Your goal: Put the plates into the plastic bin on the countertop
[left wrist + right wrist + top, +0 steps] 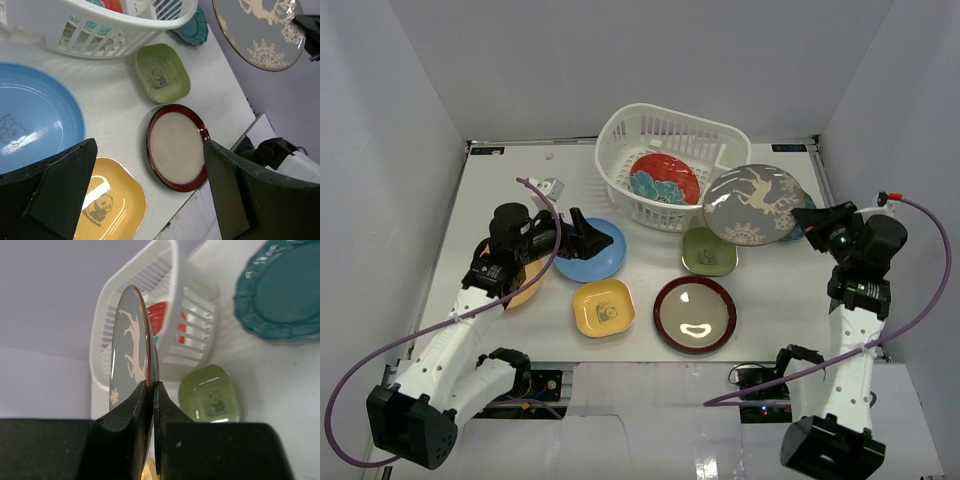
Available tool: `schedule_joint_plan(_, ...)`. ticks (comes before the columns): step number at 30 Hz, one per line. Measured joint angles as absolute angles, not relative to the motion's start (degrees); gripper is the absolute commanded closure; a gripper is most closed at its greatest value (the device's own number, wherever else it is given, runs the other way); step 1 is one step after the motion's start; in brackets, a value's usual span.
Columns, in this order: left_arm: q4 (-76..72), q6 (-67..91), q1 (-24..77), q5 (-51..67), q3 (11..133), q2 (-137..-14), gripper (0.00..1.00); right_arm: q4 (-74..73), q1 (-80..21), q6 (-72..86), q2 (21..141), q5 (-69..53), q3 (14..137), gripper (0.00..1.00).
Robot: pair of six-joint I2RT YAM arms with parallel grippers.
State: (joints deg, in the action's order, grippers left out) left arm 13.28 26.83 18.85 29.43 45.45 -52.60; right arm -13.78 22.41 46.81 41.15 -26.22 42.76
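at the right of the top view, the right hand (807, 216) is clamped on the right rim of the grey plate (752, 205). the plate is held off the surface (520, 180) with its face tipped up. the bin (612, 170) lies left of that hand and farther back, its near right corner just beside the plate's far rim. 1 red plate (665, 178) already lies inside. the left hand (588, 240) hovers over the blue plate (600, 265), left of the bin.

in the left wrist view, that hand's 2 fingers (55, 190) stand wide apart with nothing between them. the grey plate hangs at upper right, apart from the bin's rim.

in the right wrist view, the fingers pinch the grey plate edge-on. its disc runs straight away from the hand toward the bin, which stands beyond its far edge. the teal plate (280, 290) and green plate (210, 395) lie on the surface to the right.

the right arm looks the one to finish: the carry probably runs along the plate's own line, forward and left over the bin's near wall, then down.
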Motion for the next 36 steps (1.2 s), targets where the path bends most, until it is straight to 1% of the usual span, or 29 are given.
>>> schedule_joint_plan(5, 13.28, 26.85, 18.85, 29.47, 45.43, -53.28, 0.02, -5.23, 6.35, 47.88, 50.19, -21.98, 48.97, 0.92)
schedule_joint_plan(8, 13.26, 26.83, 18.85, 29.61, 45.41, -54.00, 0.02, 0.84, -1.61, 48.21, 58.85, -21.15, 53.54, 0.92)
schedule_joint_plan(12, 13.28, 26.81, 18.85, 29.56, 45.34, -55.35, 0.02, 5.61, -8.21, 46.59, 74.06, -19.59, 63.61, 0.92)
schedule_joint_plan(16, 13.39, 26.68, 18.83, 29.23, 45.34, -56.66, 0.02, 10.50, -11.27, 45.41, 90.45, -18.28, 74.98, 0.92)
schedule_joint_plan(23, 13.45, 26.39, 18.81, 28.93, 45.34, -57.45, 0.02, 11.33, -11.66, 43.57, 109.32, -17.72, 86.72, 0.92)
schedule_joint_plan(27, 13.45, 26.39, 18.81, 28.93, 45.34, -57.58, 0.02, 9.78, -11.86, 41.63, 114.83, -16.91, 89.69, 0.92)
schedule_joint_plan(31, 13.45, 26.39, 18.81, 28.93, 45.34, -57.58, 0.02, 6.81, -12.56, 39.51, 115.79, -15.53, 89.67, 0.92)
schedule_joint_plan(33, 13.45, 26.37, 18.81, 28.93, 45.34, -57.60, 0.02, 6.50, -13.15, 38.37, 115.79, -15.09, 89.67, 0.88)
schedule_joint_plan(34, 13.45, 26.39, 18.81, 28.93, 45.34, -57.60, 0.02, 6.50, -13.50, 37.85, 115.79, -14.83, 89.67, 0.83)
schedule_joint_plan(35, 13.45, 26.37, 18.81, 28.93, 45.34, -57.60, 0.02, 6.46, -13.85, 37.39, 115.79, -14.52, 89.58, 0.67)
schedule_joint_plan(36, 13.45, 26.37, 18.81, 28.93, 45.34, -57.60, 0.02, 6.31, -14.22, 36.84, 115.79, -14.35, 89.47, 0.59)
